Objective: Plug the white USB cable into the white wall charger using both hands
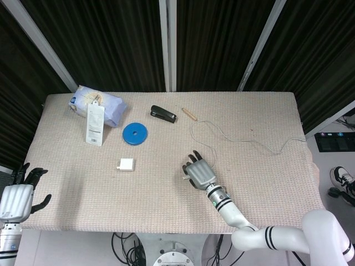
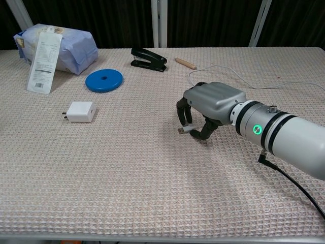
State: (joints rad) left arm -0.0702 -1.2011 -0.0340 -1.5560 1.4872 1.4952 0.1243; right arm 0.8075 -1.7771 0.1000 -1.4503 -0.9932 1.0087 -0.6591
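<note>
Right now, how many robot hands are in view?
2: the right hand is mid-table over the USB plug; the left hand hangs off the table's front-left corner.
</note>
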